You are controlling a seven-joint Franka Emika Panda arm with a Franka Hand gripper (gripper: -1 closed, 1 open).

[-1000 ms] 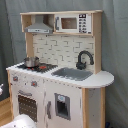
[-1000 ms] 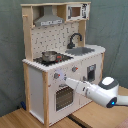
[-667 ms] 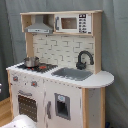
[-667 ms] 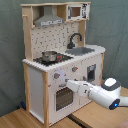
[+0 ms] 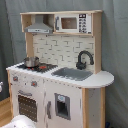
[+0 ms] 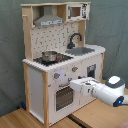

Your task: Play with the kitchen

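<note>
End effector (image 6: 71, 83) tip in front of kitchen (image 6: 37, 85), grip unclear.

In both exterior views the kitchen (image 5: 60, 75) (image 6: 60, 65) stands on a table before a curtain (image 5: 115, 45). On its worktop (image 5: 100, 80), the pot (image 5: 31, 61) sits on the stove at one end. The sink (image 5: 72, 74) lies toward the other end, with the faucet (image 5: 84, 59) at its back edge. The hood (image 5: 40, 25) hangs above the stove and the microwave (image 5: 72, 22) beside it, above the sink. In the second exterior view the arm (image 6: 102, 90) reaches toward the front, beside the oven door (image 6: 64, 96).

Grey curtain (image 5: 115, 60); wooden tabletops (image 6: 20, 120)
</note>
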